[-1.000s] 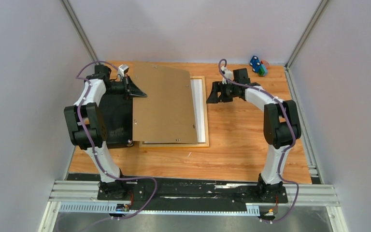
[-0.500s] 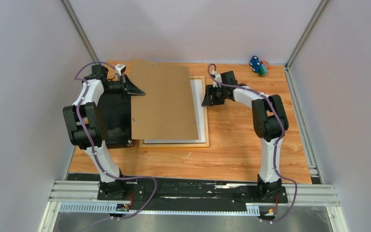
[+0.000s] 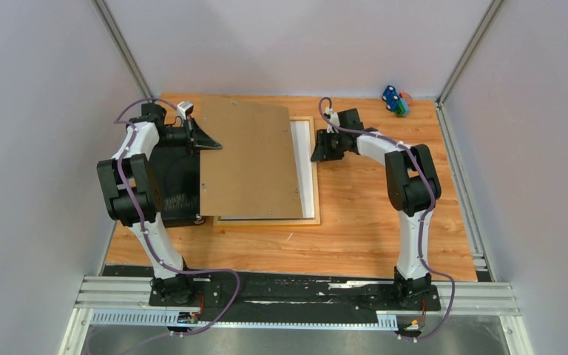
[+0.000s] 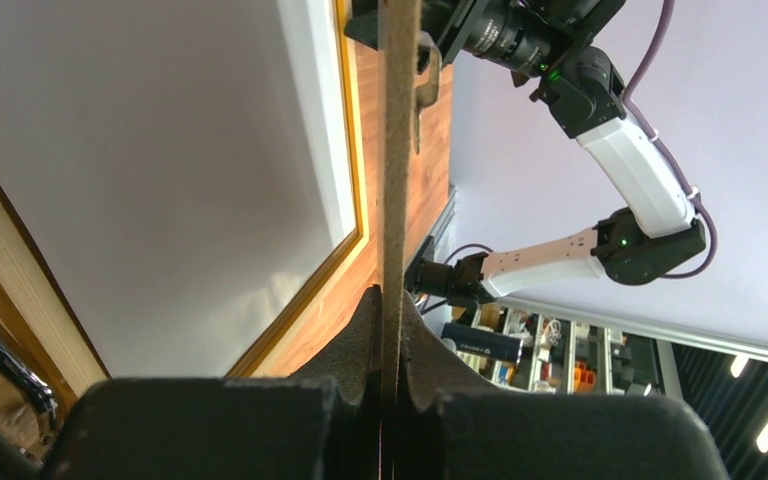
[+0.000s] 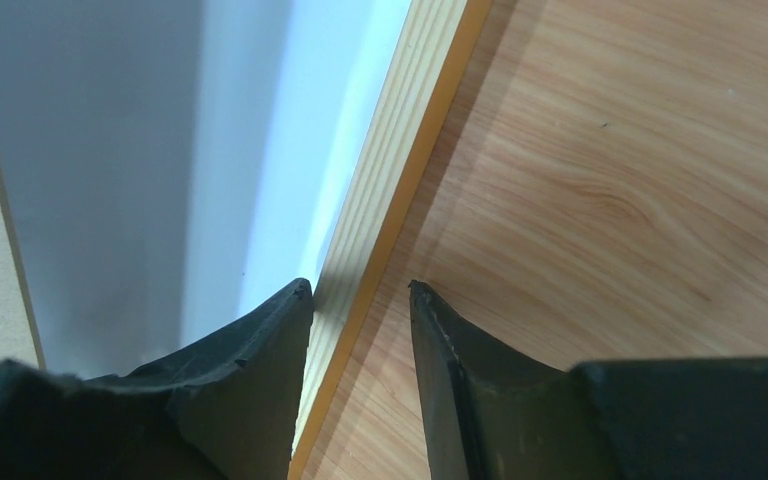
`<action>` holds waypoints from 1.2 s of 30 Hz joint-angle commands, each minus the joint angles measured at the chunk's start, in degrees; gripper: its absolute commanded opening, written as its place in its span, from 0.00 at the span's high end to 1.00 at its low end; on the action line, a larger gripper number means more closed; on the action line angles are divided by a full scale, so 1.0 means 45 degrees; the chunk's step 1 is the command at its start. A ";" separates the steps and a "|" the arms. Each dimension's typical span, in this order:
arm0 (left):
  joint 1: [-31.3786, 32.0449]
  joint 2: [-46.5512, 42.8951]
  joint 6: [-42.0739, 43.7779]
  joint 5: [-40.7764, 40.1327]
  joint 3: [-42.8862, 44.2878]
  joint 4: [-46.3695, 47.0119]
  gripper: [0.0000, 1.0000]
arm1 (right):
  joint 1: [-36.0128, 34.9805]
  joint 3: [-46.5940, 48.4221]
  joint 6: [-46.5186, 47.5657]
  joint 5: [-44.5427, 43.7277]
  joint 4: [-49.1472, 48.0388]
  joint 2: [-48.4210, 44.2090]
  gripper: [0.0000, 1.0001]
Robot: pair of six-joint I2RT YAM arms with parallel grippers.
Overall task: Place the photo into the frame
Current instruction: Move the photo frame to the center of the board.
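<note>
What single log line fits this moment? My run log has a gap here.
left pincer: shut on backing board | board: held partly over frame | right pincer: open, astride frame rail

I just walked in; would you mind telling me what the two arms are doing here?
The left gripper is shut on the left edge of the brown backing board, holding it raised over the frame, which lies flat on the table. The right gripper is open, one finger on either side of the frame's right rail. A white sheet shows inside the frame; whether it is the photo cannot be told.
</note>
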State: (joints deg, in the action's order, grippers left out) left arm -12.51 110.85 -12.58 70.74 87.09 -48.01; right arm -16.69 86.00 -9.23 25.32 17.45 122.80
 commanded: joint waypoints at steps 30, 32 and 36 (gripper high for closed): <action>-0.0129 0.0295 -0.0292 0.0965 0.0546 0.0845 1.00 | -0.0588 0.0176 -0.0080 -0.1945 0.0385 0.0447 0.77; -0.0129 0.0231 -0.0630 0.1065 0.0261 0.1445 1.00 | -0.0566 -0.0101 -0.0006 -0.2170 0.0387 0.0258 0.80; -0.0041 0.0057 -0.1558 0.1208 -0.0506 0.3071 1.00 | -0.0419 -0.0826 0.0091 -0.2415 0.0373 -0.0323 0.86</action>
State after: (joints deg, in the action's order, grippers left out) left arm -12.51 112.46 -14.24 70.00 87.18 -42.30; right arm -18.96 86.19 -10.61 19.84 16.43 122.89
